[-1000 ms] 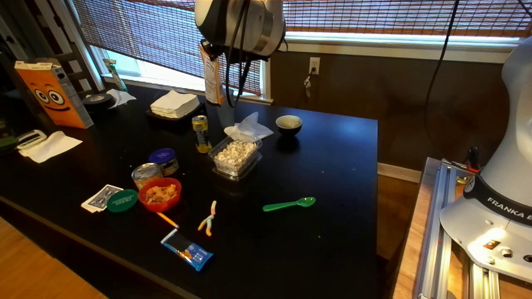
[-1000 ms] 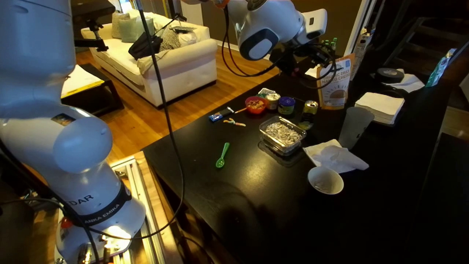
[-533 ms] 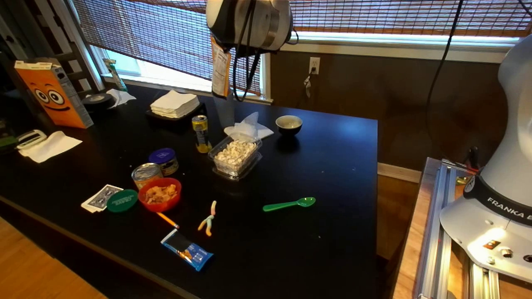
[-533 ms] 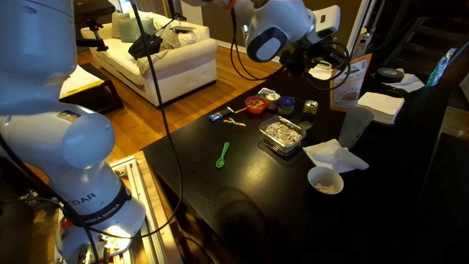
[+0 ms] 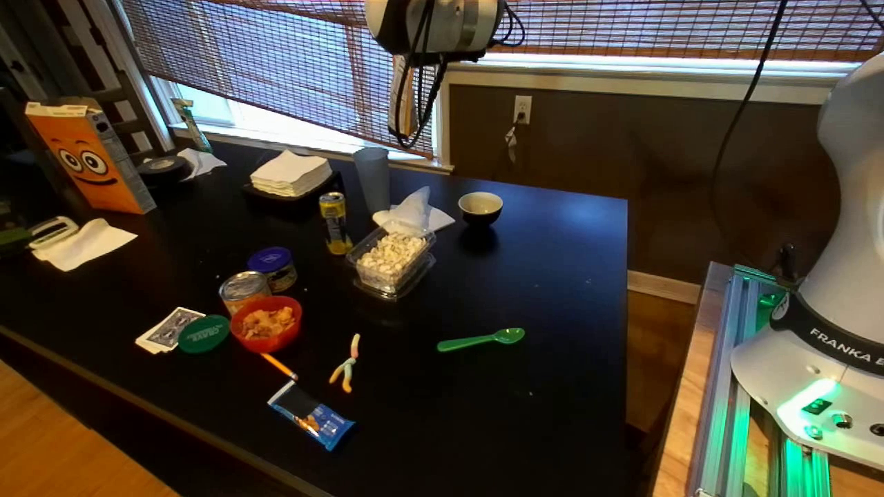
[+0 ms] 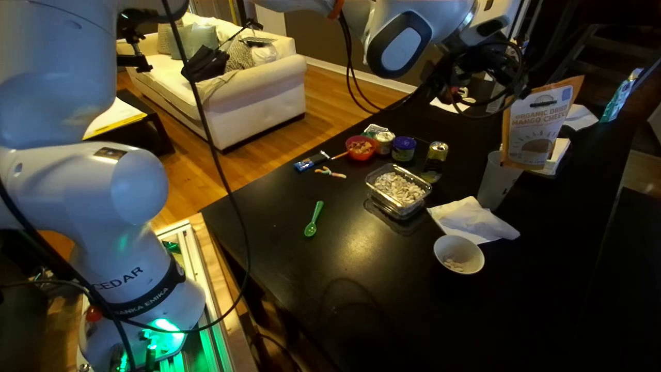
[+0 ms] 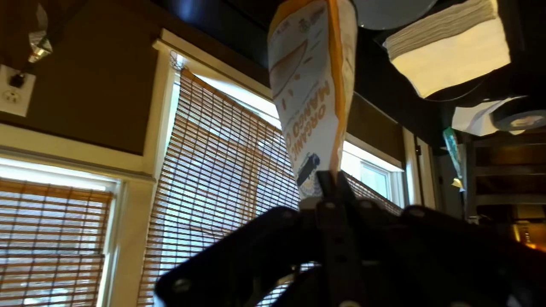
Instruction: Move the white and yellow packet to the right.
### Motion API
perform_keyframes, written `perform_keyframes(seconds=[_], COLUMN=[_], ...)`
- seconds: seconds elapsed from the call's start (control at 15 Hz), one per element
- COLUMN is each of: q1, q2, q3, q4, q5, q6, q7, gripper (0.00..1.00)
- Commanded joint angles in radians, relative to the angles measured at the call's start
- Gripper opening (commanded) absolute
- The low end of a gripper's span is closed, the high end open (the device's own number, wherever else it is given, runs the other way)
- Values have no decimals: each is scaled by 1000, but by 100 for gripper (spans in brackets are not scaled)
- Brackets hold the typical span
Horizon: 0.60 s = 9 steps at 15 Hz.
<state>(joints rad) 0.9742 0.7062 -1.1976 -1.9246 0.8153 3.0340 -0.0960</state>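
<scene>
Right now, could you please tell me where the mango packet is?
The mango packet hangs from the gripper. In an exterior view it is at the right, partly hiding the napkin stack and tall cup.

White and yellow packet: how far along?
Done: the white and yellow packet is gripped and off the table, in front of the blind in an exterior view. In hand: the gripper holds its top end. Left, presumably: setting it down to the right and letting go, since it hangs midair.
</scene>
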Motion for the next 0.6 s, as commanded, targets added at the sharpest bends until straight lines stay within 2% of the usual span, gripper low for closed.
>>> perform_keyframes(seconds=[0.0,0.33,0.4,0.53], q1=[-40,-165,-220,-294], q2=[155,269,205,210], q3=[-66,-58,12,65], q4=[97,222,230,287], q5=[0,-9,-154,-228], q6=[-161,-331,-297,-315], q7=[189,398,506,604], gripper=[0,0,0,0])
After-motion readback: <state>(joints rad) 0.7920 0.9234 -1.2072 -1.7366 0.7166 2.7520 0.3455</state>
